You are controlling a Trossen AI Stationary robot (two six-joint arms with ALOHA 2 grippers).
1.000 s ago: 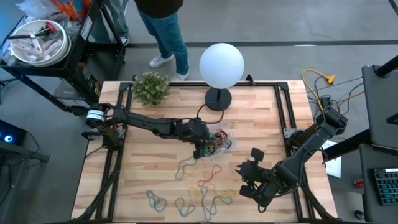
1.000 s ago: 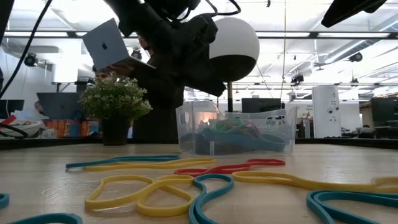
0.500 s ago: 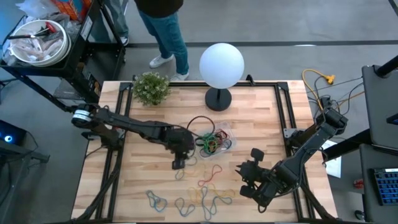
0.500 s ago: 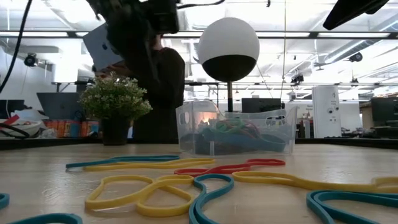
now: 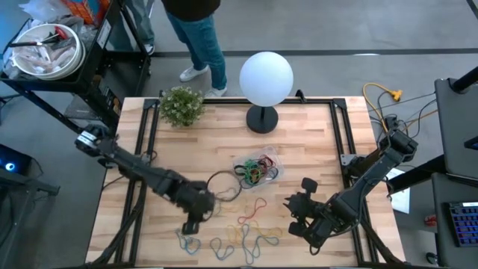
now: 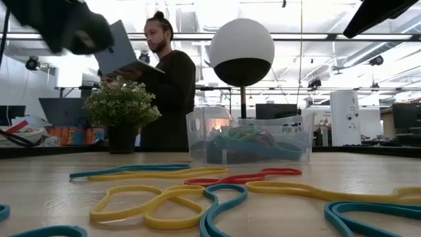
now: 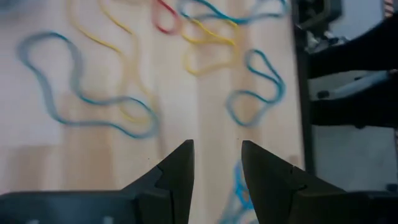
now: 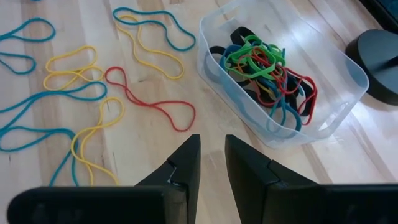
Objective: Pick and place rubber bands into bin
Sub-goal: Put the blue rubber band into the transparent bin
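left gripper [image 5: 193,222] jaws parted, empty, over loose rubber bands [image 5: 246,235]; right gripper [image 5: 297,214] parted, empty, near bin [image 5: 258,170].

I saw the bin [image 8: 283,87], a small clear plastic tray with rounded corners, sitting upright on the bench [image 5: 179,149] near its middle. It held a tangled heap of rubber bands [image 8: 267,71]: green, red, black, blue and orange loops piled over one another, some draped up its wall. More loose bands [image 5: 243,232] lay flat on the wood, spread along the near side of the bench, well apart from the bin's contents. Close to the bin lay a red loop [image 8: 149,99], pinched into a figure of eight; beside it lay yellow loops [image 8: 152,53] and blue ones [image 8: 37,112], several overlapping
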